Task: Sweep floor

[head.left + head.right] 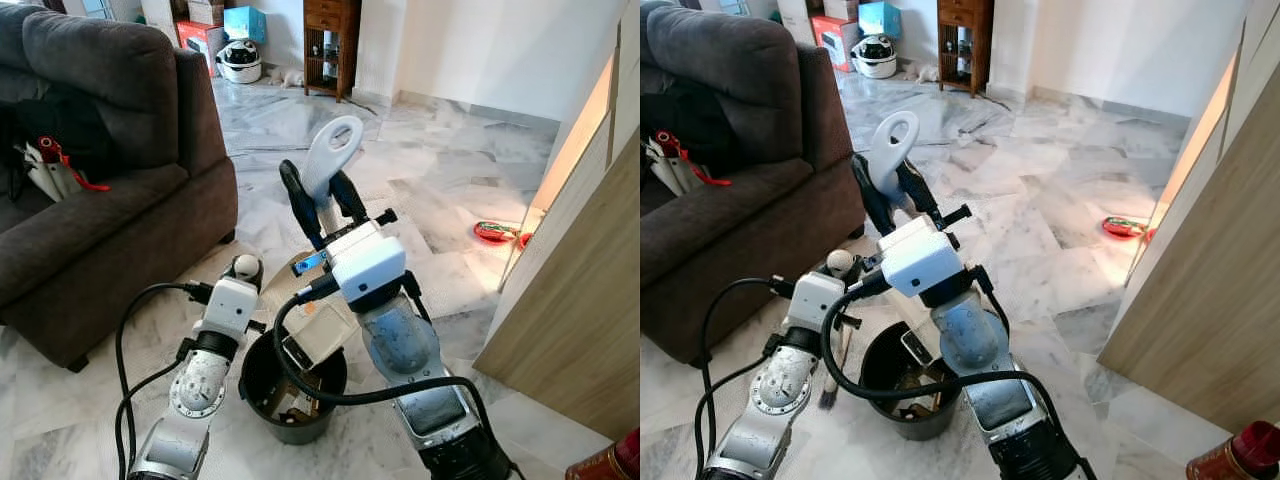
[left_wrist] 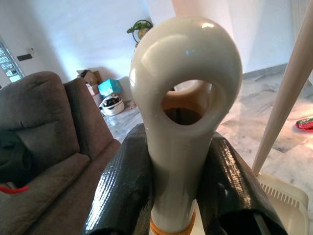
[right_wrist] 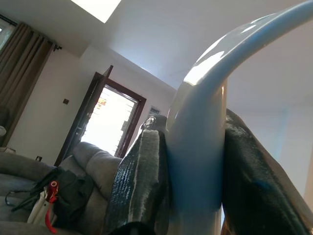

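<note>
**Mia:** Is the sweeping done?

**Ben:** Nearly, I think. The right end effector (image 1: 322, 198) is clamped tight on the looped handle of the white long-handled plastic dustpan (image 1: 333, 150). It holds the pan part down in the round black plastic bin (image 1: 290, 425), close in front of the robot. It looks like the tipping-out step.

**Mia:** Is there rubbish in the bin?

**Ben:** Some bits lie at the bottom, but I can't tell what they are.

**Mia:** Where's the brush?

**Ben:** The left end effector (image 2: 171, 161) squeezes the cream plastic hand brush (image 2: 186, 54) just under the hole in its handle. The bristles hang beside the bin, on its left.

**Mia:** What's left to do?

**Ben:** The grey-and-white marble floor (image 1: 430, 160) looks clean near the dark grey fabric sofa (image 1: 100, 200). One small red thing (image 1: 495, 232) lies far right by the wooden panel. I can't tell if it's rubbish. Maybe that still needs sweeping.
</note>
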`<state>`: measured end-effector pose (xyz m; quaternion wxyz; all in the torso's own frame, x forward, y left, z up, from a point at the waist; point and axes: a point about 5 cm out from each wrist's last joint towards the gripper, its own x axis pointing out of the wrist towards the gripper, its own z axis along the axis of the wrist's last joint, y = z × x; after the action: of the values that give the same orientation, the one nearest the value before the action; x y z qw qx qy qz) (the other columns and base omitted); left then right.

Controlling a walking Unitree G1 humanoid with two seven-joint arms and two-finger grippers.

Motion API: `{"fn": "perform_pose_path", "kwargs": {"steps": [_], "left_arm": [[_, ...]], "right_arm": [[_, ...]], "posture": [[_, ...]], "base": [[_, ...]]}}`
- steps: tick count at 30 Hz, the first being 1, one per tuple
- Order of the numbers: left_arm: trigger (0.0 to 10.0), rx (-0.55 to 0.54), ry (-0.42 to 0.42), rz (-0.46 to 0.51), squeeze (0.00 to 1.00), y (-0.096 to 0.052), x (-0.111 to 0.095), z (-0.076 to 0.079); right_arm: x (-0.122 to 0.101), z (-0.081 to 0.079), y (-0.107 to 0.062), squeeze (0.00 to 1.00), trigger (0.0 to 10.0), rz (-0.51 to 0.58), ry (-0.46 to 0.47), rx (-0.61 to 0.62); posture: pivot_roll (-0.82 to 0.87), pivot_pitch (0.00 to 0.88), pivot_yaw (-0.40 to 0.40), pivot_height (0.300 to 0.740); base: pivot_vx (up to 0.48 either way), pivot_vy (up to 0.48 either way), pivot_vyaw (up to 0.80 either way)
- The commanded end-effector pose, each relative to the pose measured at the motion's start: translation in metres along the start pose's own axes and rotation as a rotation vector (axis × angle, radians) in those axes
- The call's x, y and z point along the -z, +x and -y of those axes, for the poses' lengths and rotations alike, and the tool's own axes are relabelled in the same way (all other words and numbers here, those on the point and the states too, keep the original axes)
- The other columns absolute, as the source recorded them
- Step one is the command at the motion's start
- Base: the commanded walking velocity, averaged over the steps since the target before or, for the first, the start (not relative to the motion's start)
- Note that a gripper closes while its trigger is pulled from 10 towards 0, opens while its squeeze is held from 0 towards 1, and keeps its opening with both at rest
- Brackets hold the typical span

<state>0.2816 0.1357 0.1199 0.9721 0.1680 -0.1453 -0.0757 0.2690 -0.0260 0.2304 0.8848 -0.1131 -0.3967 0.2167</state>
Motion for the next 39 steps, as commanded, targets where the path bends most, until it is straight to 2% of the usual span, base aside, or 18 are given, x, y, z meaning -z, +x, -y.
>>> {"fn": "perform_pose_path", "kwargs": {"steps": [1,12,19,23,25,27,28,29,31,33,39], "left_arm": [[10.0,0.005,0.016,0.059,0.00,0.007,-0.010,-0.001],[10.0,0.005,0.016,0.063,0.00,0.007,-0.010,0.000],[10.0,0.005,0.014,0.064,0.00,0.008,-0.010,0.001],[10.0,0.005,0.011,0.065,0.00,0.008,-0.010,0.001],[10.0,0.007,0.011,0.065,0.00,0.008,-0.010,0.002],[10.0,0.006,0.009,0.065,0.00,0.009,-0.010,0.002],[10.0,0.006,0.009,0.065,0.00,0.009,-0.010,0.002],[10.0,0.009,0.007,0.066,0.00,0.009,-0.010,0.002],[10.0,0.011,0.005,0.066,0.00,0.009,-0.010,0.002],[10.0,0.012,0.004,0.067,0.00,0.009,-0.010,0.003],[10.0,0.021,-0.003,0.065,0.00,0.009,-0.010,0.004]], "right_arm": [[-0.020,0.002,0.008,0.00,10.0,0.116,-0.021,0.006],[-0.019,0.005,0.008,0.00,10.0,0.120,-0.054,0.017],[-0.008,0.012,0.005,0.00,10.0,0.070,-0.108,0.034],[0.005,0.027,0.001,0.00,10.0,0.011,-0.141,0.084],[0.013,0.039,-0.002,0.00,10.0,-0.023,-0.188,0.115],[0.024,0.060,-0.008,0.00,10.0,-0.078,-0.264,0.162],[0.025,0.062,-0.009,0.00,10.0,-0.085,-0.275,0.170],[0.033,0.074,-0.015,0.00,10.0,-0.122,-0.299,0.211],[0.038,0.083,-0.020,0.00,10.0,-0.151,-0.317,0.236],[0.047,0.100,-0.033,0.00,10.0,-0.209,-0.371,0.276],[0.061,0.119,-0.053,0.00,10.0,-0.293,-0.378,0.351]], "posture": [[0.08,0.000,0.016,0.740],[0.08,0.000,0.015,0.740],[0.07,0.000,0.013,0.740],[0.07,0.000,0.012,0.740],[0.07,0.000,0.012,0.740],[0.07,0.000,0.012,0.740],[0.07,0.000,0.012,0.740],[0.07,0.000,0.012,0.740],[0.07,0.000,0.012,0.740],[0.07,0.000,0.013,0.740],[0.06,0.000,0.017,0.740]], "base": [[0.000,0.000,0.00],[0.000,0.000,0.00],[0.000,0.000,0.00],[0.000,0.000,0.00],[0.000,0.000,0.00],[0.000,0.000,0.00],[0.000,0.000,0.00],[0.000,0.000,0.00],[0.000,0.000,0.00],[0.000,0.000,0.00],[0.000,0.000,0.00]]}}
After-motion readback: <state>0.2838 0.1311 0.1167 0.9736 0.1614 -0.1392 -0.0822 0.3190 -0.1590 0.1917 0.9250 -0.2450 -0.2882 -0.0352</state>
